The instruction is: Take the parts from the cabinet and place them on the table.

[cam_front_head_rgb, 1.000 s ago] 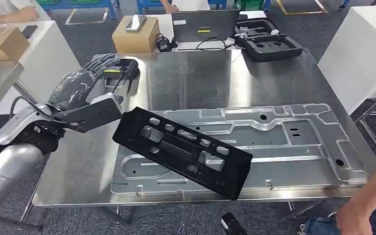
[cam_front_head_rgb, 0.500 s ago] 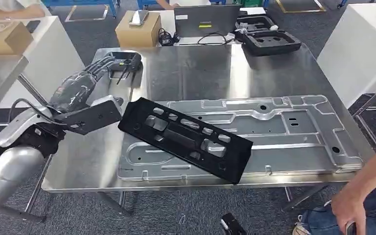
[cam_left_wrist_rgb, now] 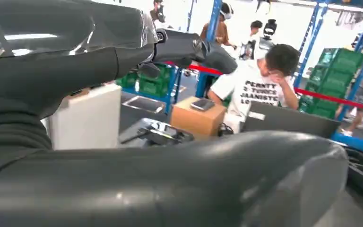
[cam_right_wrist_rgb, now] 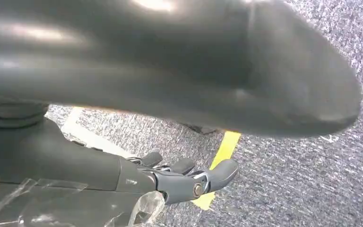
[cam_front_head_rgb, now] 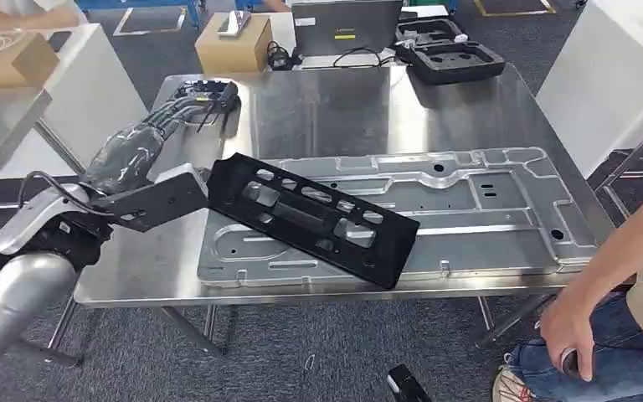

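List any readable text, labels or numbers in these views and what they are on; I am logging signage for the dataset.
White T-shirt of a seated person, left wrist view: black print in four lines, blurred; it seems to begin "PERNTT", the rest not reliable.
Laptop lid, head view: small yellow sticker, too small to read.
Nothing else legible.
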